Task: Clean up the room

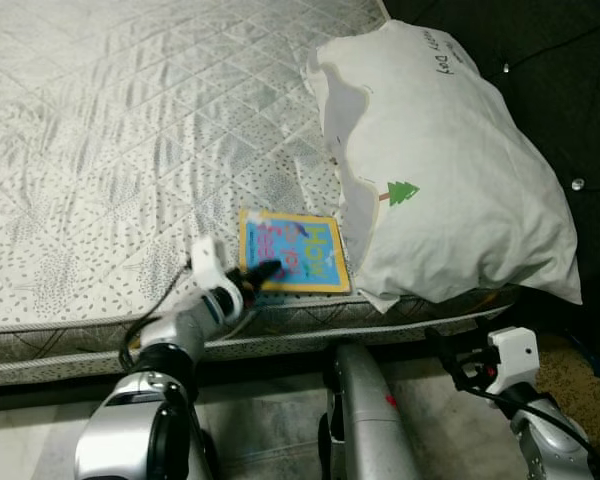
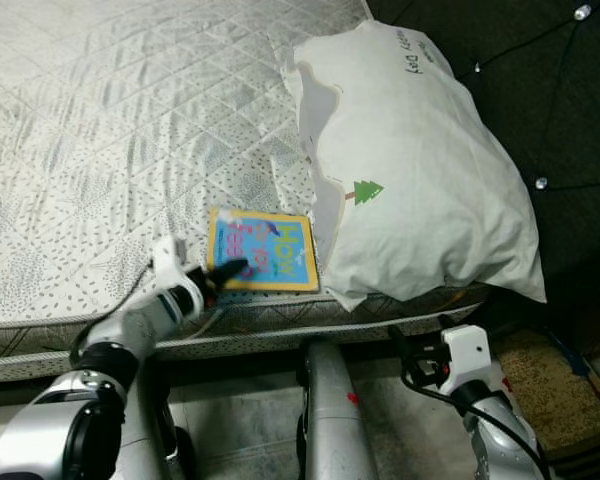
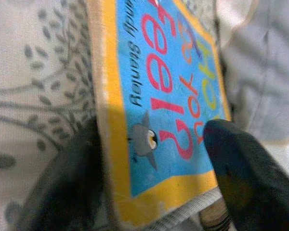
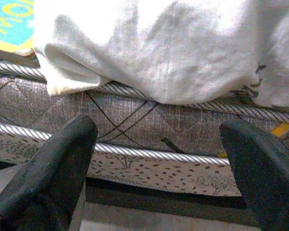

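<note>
Book first: thin picture book w/ yellow border & blue cover (image 1: 290, 252) lies flat on the quilted grey-white mattress (image 1: 120, 130), right at the near edge, its right side right up against the big white pillow w/ a small green tree print (image 1: 440, 170). Left gripper (image 1: 256, 274) is at the book's near-left corner. In the left wrist view one black finger (image 3: 245, 178) lies over the cover (red lettering, small bird drawing) and the other (image 3: 62, 183) sits beside the book's edge on the mattress, so fingers are spread w/ the corner between them, not clamped as far as I can tell. Right gripper (image 4: 159, 168) hangs low in front of the mattress side, below the pillow's overhang, fingers spread wide w/ nothing between them. Pillow covers the mattress's right corner.
</note>
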You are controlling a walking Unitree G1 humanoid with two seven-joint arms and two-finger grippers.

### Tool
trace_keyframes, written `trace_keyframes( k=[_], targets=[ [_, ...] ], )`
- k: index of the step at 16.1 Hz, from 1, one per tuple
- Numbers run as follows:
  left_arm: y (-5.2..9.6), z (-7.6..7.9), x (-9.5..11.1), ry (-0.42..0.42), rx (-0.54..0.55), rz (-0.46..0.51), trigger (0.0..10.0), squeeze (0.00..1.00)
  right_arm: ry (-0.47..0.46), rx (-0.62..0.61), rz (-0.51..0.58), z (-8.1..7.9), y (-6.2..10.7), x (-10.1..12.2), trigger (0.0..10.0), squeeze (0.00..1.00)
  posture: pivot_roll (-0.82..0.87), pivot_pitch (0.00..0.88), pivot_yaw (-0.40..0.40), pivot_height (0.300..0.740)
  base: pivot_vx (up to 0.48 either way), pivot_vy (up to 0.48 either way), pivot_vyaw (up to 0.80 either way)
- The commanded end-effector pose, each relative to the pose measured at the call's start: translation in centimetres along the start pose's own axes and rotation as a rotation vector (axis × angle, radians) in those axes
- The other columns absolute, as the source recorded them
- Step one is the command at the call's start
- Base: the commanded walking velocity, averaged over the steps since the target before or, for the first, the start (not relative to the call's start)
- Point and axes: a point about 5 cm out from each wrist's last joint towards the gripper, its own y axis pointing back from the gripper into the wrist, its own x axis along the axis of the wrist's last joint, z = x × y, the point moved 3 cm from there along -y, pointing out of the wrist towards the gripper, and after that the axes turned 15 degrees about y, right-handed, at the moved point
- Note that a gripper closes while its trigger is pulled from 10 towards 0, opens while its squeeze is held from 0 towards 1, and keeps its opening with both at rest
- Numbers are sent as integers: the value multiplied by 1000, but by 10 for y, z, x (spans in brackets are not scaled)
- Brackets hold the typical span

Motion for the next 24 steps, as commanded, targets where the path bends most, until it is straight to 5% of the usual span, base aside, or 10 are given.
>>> trace_keyframes(
  k=[1, 7, 11, 14, 15, 19, 22, 24],
  targets=[
    [0, -4, -2, -21, 32, -14, 10000, 1000, -6, 10, -27, -3, 5, -8, 10000, 0, -195, 155, -88, 562, 0, 0, 0],
    [8, -17, 26, -117, 137, 75, 10000, 1000, -11, 13, -18, -12, -3, -5, 10000, 0, -180, 153, -73, 562, 0, 0, 0],
    [11, -21, 24, -163, 187, 49, 10000, 1000, -8, 18, -1, -17, -5, -1, 10000, 0, -167, 151, -64, 562, 0, 0, 0],
    [19, -27, 28, -181, 250, 112, 10000, 1000, 19, 10, 112, -16, -9, 39, 10000, 0, -153, 149, -58, 562, 0, 0, 0],
    [33, -35, 35, -223, 318, 196, 10000, 1000, 20, 1, 177, -18, -11, 69, 10000, 0, -143, 148, -53, 562, 0, 0, 0],
    [73, -35, 30, -209, 311, 328, 10000, 1000, -9, 8, 231, -36, -14, 98, 10000, 0, -75, 148, -46, 562, 0, 0, 0],
    [101, -16, 33, -363, 285, 476, 10000, 1000, -24, 9, 225, -40, -15, 115, 10000, 0, -41, 150, -37, 562, 0, 0, 0],
    [120, 8, 33, -543, 229, 594, 10000, 1000, -22, -66, 194, -23, -33, 121, 10000, 0, -21, 144, -19, 562, 0, 0, 0]
  ],
)
